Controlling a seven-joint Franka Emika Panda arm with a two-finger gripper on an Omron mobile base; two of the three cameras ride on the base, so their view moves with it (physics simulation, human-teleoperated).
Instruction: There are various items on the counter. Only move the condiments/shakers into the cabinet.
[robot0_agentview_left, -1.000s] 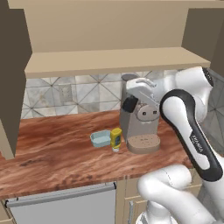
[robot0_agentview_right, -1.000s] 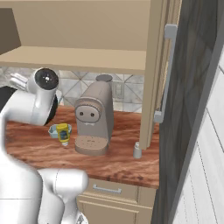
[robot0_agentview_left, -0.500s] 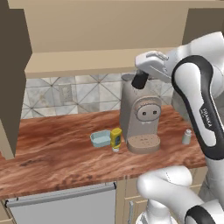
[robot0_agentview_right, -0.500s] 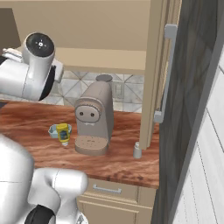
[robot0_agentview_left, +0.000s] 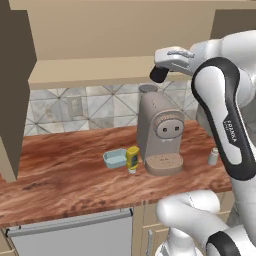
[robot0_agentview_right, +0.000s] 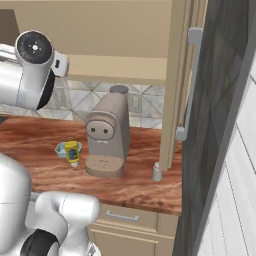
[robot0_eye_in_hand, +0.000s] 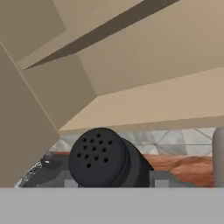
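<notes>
Left base view: gripper (robot0_agentview_left: 161, 70) raised in the upper right of the frame, just in front of the light shelf board of the cabinet (robot0_agentview_left: 100, 75), above the beige coffee machine (robot0_agentview_left: 159, 131). Black shaker (robot0_agentview_left: 159, 74) clamped at its end, long axis slanting down and to the left, dark end toward the shelf edge. Yellow squeeze bottle (robot0_agentview_left: 132, 158) near frame centre on the counter (robot0_agentview_left: 65, 172), standing with its white cap down and long axis vertical, just beside the light-blue dish (robot0_agentview_left: 115, 158) and close to the machine's left side. Grey-white shaker (robot0_agentview_left: 213, 156) upright at the right, near the arm, well apart from the bottle.

Right base view: counter (robot0_agentview_right: 140, 180) across the middle; coffee machine (robot0_agentview_right: 107, 135) at centre. Yellow squeeze bottle (robot0_agentview_right: 73, 152) at centre left, vertical, cap at the bottom, touching or just in front of the dish (robot0_agentview_right: 62, 148). Grey-white shaker (robot0_agentview_right: 157, 171) upright right of centre, at the foot of the cabinet's side panel. Shelf board of the cabinet (robot0_agentview_right: 120, 69) across the upper middle.

Hand view: black shaker (robot0_eye_in_hand: 103, 157) at bottom centre, gripped between narrow fingers, lying along the gripper with its perforated round top facing the camera. Cabinet (robot0_eye_in_hand: 144, 105) interior and shelf board beyond it in the upper frame; strip of counter (robot0_eye_in_hand: 183, 168) at lower right.
</notes>
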